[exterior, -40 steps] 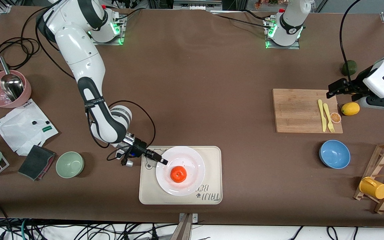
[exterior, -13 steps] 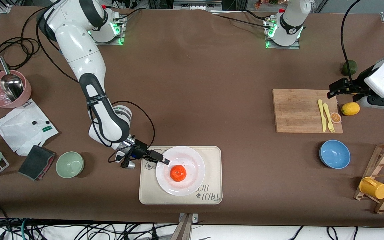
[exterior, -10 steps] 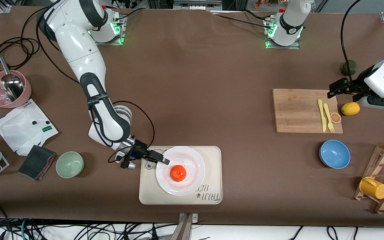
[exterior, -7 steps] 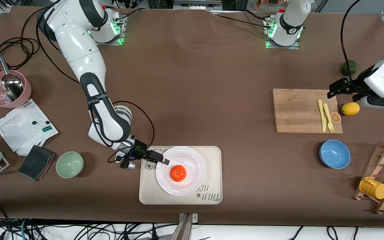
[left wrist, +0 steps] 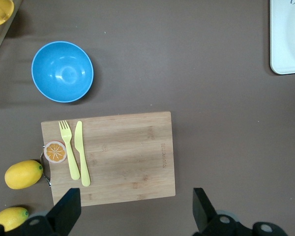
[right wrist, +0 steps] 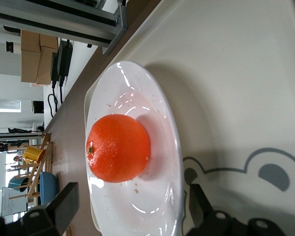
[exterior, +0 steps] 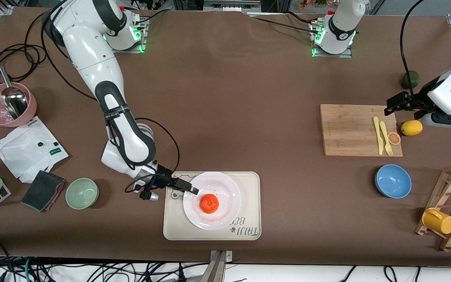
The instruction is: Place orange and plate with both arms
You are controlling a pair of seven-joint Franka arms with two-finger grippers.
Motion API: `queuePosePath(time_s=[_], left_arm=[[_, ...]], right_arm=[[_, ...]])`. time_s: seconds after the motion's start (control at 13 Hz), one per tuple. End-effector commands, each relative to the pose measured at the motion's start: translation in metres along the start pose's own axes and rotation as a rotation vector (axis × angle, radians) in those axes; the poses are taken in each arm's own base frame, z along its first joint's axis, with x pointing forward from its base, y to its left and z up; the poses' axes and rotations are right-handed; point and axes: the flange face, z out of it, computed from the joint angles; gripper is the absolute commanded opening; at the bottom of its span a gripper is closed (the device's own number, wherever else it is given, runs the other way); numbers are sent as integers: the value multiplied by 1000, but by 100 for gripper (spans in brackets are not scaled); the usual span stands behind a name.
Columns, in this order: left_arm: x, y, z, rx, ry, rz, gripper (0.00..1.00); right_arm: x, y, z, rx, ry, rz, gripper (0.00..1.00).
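The orange [exterior: 209,203] lies in the middle of the white plate [exterior: 229,192], which rests on a beige bear-print tray [exterior: 249,184] near the front edge. My right gripper [exterior: 192,190] hovers low at the plate's rim on the side toward the right arm's end. In the right wrist view the right gripper [right wrist: 132,209] stands open, with its fingers astride the rim of the plate [right wrist: 174,147] and the orange [right wrist: 118,147] just ahead. My left gripper [exterior: 394,104] waits open over the corner of the cutting board [exterior: 350,131]. The left gripper [left wrist: 135,216] holds nothing.
Yellow fork and knife [exterior: 382,135], a slice disc and a lemon [exterior: 411,127] lie at the board. A blue bowl [exterior: 393,181], a rack with a yellow cup [exterior: 439,220], a green bowl [exterior: 82,193], a pink bowl [exterior: 8,105] and a white bag [exterior: 29,148] are around.
The right arm's elbow and wrist have shifted a little toward the front camera, while its fingertips stay at the plate's rim. The left arm has not moved.
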Motion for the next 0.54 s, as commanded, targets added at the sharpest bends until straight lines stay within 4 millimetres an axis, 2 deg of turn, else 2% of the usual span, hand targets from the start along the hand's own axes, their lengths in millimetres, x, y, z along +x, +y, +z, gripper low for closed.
queuePosePath(time_s=[0.0,0.46], left_arm=[[4,-1,-5,5,6,24,100],[4,-1,-5,5,6,31,100]], right_arm=[[0,-11,-5,-21,1,-11,99],[-10,-22,-15,-98,-50,0,99]])
